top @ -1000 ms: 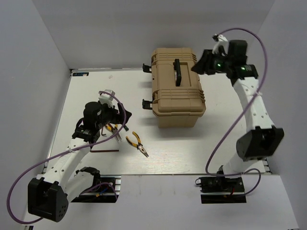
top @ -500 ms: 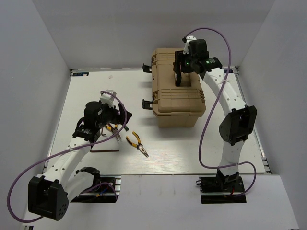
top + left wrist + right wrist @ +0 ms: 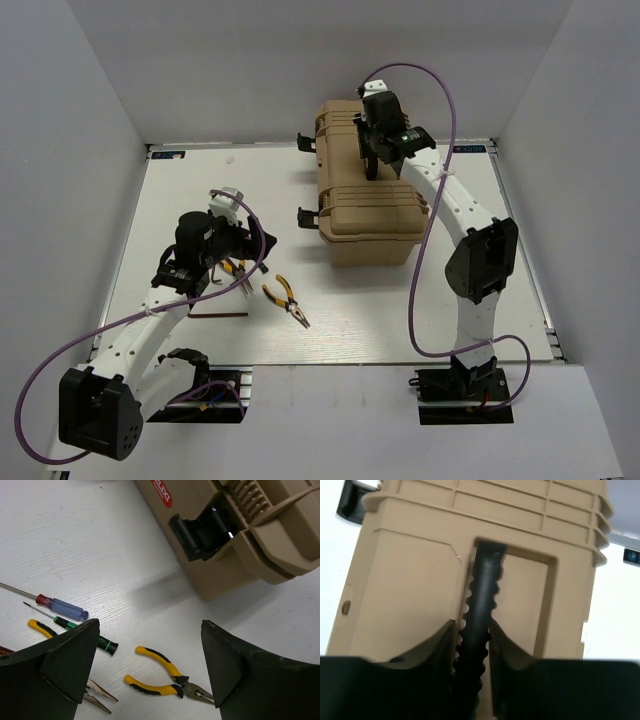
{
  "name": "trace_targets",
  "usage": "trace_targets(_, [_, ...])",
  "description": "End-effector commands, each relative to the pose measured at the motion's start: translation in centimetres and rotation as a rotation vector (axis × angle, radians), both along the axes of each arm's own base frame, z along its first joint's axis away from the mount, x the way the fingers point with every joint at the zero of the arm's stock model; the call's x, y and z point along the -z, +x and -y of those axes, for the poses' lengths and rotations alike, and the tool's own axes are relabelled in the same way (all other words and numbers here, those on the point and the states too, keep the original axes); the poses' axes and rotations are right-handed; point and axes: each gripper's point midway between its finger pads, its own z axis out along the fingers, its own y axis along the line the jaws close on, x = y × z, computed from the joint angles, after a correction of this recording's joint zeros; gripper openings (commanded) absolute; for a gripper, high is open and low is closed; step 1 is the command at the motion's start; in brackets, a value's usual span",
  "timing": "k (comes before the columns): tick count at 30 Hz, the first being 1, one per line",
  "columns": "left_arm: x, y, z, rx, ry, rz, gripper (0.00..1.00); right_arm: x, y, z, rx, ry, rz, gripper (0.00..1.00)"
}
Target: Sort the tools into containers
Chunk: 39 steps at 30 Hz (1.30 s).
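The tan toolbox [image 3: 370,205] stands closed at the back middle, also in the left wrist view [image 3: 260,525]. My right gripper [image 3: 373,158] is on its lid, fingers closed on either side of the black top handle [image 3: 481,585], gripper [image 3: 472,625]. My left gripper [image 3: 252,243] hangs open and empty above the tools, gripper [image 3: 150,625]. Yellow-and-black pliers [image 3: 286,302] lie between its fingers below [image 3: 162,677]. A second pair of pliers [image 3: 42,628], a blue-handled screwdriver [image 3: 64,608] and a green-banded black-handled screwdriver [image 3: 102,643] lie to their left. I cannot pick out the hex key.
The toolbox's black side latches [image 3: 309,215] stick out on its left side, one close in the left wrist view [image 3: 200,530]. A thin dark strip [image 3: 216,313] lies near the table's front edge. White walls enclose the table on three sides.
My right arm swung left from beside the toolbox to above its lid and came down onto the top handle. The left arm and the tools have not moved.
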Motion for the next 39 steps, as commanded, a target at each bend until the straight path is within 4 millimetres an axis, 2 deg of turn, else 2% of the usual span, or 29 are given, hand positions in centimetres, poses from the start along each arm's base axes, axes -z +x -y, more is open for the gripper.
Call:
trace_targets(1, [-2.3, 0.3, 0.2, 0.019, -0.014, 0.062, 0.92, -1.6, 1.0, -0.1, 0.030, -0.001, 0.072, 0.24])
trace_targets(2, [-2.3, 0.3, 0.2, 0.019, -0.014, 0.062, 0.92, -2.0, 1.0, -0.1, 0.028, 0.001, 0.081, 0.14])
trace_targets(4, [-2.3, 0.3, 0.2, 0.019, -0.014, 0.062, 0.92, -2.4, 1.0, 0.2, 0.036, 0.006, 0.088, 0.02])
trace_targets(5, [-2.3, 0.3, 0.3, 0.016, -0.021, 0.056, 0.92, -2.8, 0.9, 0.2, 0.039, 0.012, 0.093, 0.00])
trace_targets(8, [-2.3, 0.3, 0.3, 0.016, -0.021, 0.056, 0.92, -4.1, 0.6, 0.1, 0.030, 0.048, 0.103, 0.00])
trace_targets(9, [-2.3, 0.3, 0.3, 0.016, -0.021, 0.056, 0.92, -5.1, 0.4, 0.0, 0.024, 0.066, 0.117, 0.00])
trace_targets(10, [-2.3, 0.3, 0.3, 0.016, -0.021, 0.056, 0.92, -5.4, 0.1, -0.6, 0.002, 0.094, 0.109, 0.00])
trace_targets(12, [-2.3, 0.3, 0.3, 0.016, -0.021, 0.056, 0.92, -7.5, -0.4, -0.6, -0.001, 0.133, 0.135, 0.00])
trace_targets(13, [-2.3, 0.3, 0.3, 0.016, -0.021, 0.056, 0.92, -8.0, -0.8, -1.2, -0.009, 0.178, 0.126, 0.00])
trace_targets(14, [-2.3, 0.3, 0.3, 0.016, -0.021, 0.056, 0.92, -9.6, -1.2, -1.1, -0.009, 0.204, 0.146, 0.00])
trace_targets(15, [-2.3, 0.3, 0.3, 0.016, -0.021, 0.056, 0.92, -9.9, -1.4, -1.2, -0.009, 0.219, 0.145, 0.00])
trace_targets(16, [-1.6, 0.2, 0.3, 0.016, -0.016, 0.039, 0.92, -11.0, -1.9, -1.2, 0.003, 0.268, 0.147, 0.00])
trace_targets(21, [-1.2, 0.6, 0.6, 0.021, -0.027, 0.027, 0.91, -12.6, -3.1, -1.3, 0.028, 0.396, 0.117, 0.00])
trace_targets(25, [-1.1, 1.2, 1.2, 0.027, -0.052, -0.015, 0.88, -14.9, -3.5, -0.2, 0.071, 0.482, 0.126, 0.00])
trace_targets(27, [-1.7, 1.8, 1.4, 0.025, -0.063, -0.007, 0.88, -16.0, -3.6, 0.4, 0.087, 0.520, 0.140, 0.00])
trace_targets(28, [-1.3, 1.8, 1.6, 0.025, -0.081, -0.035, 0.87, -16.5, -3.5, 0.7, 0.095, 0.536, 0.143, 0.00])
trace_targets(31, [-2.7, 2.5, 2.0, 0.031, -0.107, 0.000, 0.87, -18.3, -3.7, 2.0, 0.100, 0.580, 0.170, 0.00])
trace_targets(32, [-2.4, 2.6, 2.1, 0.023, -0.123, -0.025, 0.87, -18.7, -3.7, 2.6, 0.110, 0.586, 0.177, 0.00])
trace_targets(33, [-2.7, 3.0, 2.2, 0.024, -0.126, -0.012, 0.87, -18.9, -3.9, 2.5, 0.098, 0.605, 0.171, 0.00])
trace_targets(34, [-3.5, 3.1, 2.5, 0.031, -0.145, 0.002, 0.87, -19.5, -3.8, 3.5, 0.114, 0.620, 0.182, 0.00])
trace_targets(36, [-3.5, 3.5, 3.0, 0.045, -0.165, -0.009, 0.87, -20.1, -4.3, 3.5, 0.097, 0.654, 0.171, 0.00])
trace_targets(37, [-4.3, 3.8, 3.5, 0.052, -0.184, 0.005, 0.87, -20.9, -4.4, 4.5, 0.112, 0.671, 0.187, 0.00])
trace_targets(39, [-4.8, 4.4, 4.1, 0.070, -0.213, 0.005, 0.86, -21.3, -4.8, 4.8, 0.105, 0.699, 0.173, 0.00])
